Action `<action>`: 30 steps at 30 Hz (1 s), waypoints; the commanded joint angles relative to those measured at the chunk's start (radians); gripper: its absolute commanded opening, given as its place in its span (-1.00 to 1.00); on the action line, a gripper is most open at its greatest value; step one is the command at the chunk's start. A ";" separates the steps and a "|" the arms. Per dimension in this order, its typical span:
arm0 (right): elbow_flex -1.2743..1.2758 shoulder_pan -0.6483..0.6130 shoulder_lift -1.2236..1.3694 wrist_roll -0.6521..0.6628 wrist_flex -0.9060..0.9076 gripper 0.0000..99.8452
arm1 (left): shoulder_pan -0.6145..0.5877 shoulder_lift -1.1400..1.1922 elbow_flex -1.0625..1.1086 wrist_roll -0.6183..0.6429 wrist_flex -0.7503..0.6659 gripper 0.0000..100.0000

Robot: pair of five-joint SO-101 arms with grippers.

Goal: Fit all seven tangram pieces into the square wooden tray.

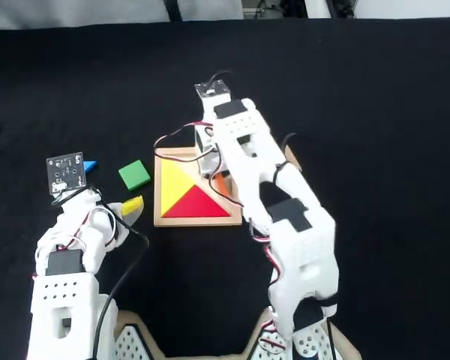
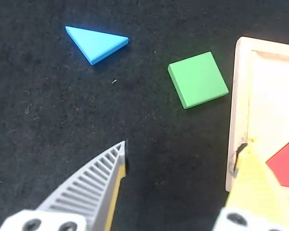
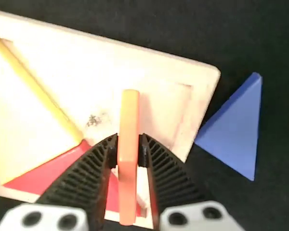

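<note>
the right gripper (image 3: 128,140) was clamped on an orange piece (image 3: 129,115), holding it on edge over the bare part of the square wooden tray (image 3: 135,57), just beside the red triangle (image 3: 53,173) and the yellow triangle (image 3: 24,120) that already lay flat inside. seen edge-on, the orange piece's outline could not be told. to seat it well, the piece probably needed to be tipped flat before release, with one straight side slid up against the red triangle's edge and the other against the tray wall. letting go while it stood upright risked it toppling across the rim or onto a seated piece. a dark blue triangle (image 3: 236,130) lay on the cloth just outside the tray's corner. the left gripper (image 2: 183,147) hung with its jaws spread and nothing between them, near the tray's outer rim. the green square (image 2: 198,79) and the light blue triangle (image 2: 96,42) waited on the cloth ahead of it.
</note>
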 commanded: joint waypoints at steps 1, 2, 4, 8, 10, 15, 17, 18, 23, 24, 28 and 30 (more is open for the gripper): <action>-0.085 -0.025 -0.005 -0.012 0.034 -0.98 | 0.015 -0.012 -0.008 -0.006 -0.011 -0.29; -0.093 -0.025 -0.001 -0.012 0.041 -0.98 | 0.015 -0.012 -0.008 -0.006 -0.011 -0.29; -0.091 -0.026 0.002 -0.012 0.046 -0.97 | 0.015 -0.012 -0.008 -0.006 -0.011 -0.29; -0.084 -0.026 0.002 -0.012 0.080 -0.76 | 0.015 -0.012 -0.008 -0.006 -0.011 -0.29; -0.085 -0.026 0.002 -0.008 0.089 -0.72 | 0.016 -0.012 -0.008 -0.006 -0.011 -0.29; -0.084 -0.063 0.002 -0.003 0.089 -0.75 | 0.016 -0.014 0.001 -0.006 -0.018 -0.29; -0.088 -0.069 -0.004 -0.003 0.091 -0.75 | 0.016 -0.014 0.001 -0.006 -0.018 -0.29; -0.093 -0.066 -0.005 -0.003 0.091 -0.75 | 0.016 -0.014 0.001 -0.006 -0.018 -0.29; -0.107 -0.043 0.001 0.000 0.089 -0.75 | 0.016 -0.014 0.001 -0.006 -0.018 -0.29; -0.105 -0.038 0.002 0.011 0.089 -0.75 | 0.016 -0.014 0.001 -0.006 -0.018 -0.29; -0.105 -0.029 0.002 0.044 0.091 -0.77 | 0.016 -0.014 0.002 -0.006 -0.018 -0.29; -0.108 -0.021 0.002 0.048 0.089 -0.78 | 0.016 -0.014 0.002 -0.006 -0.018 -0.29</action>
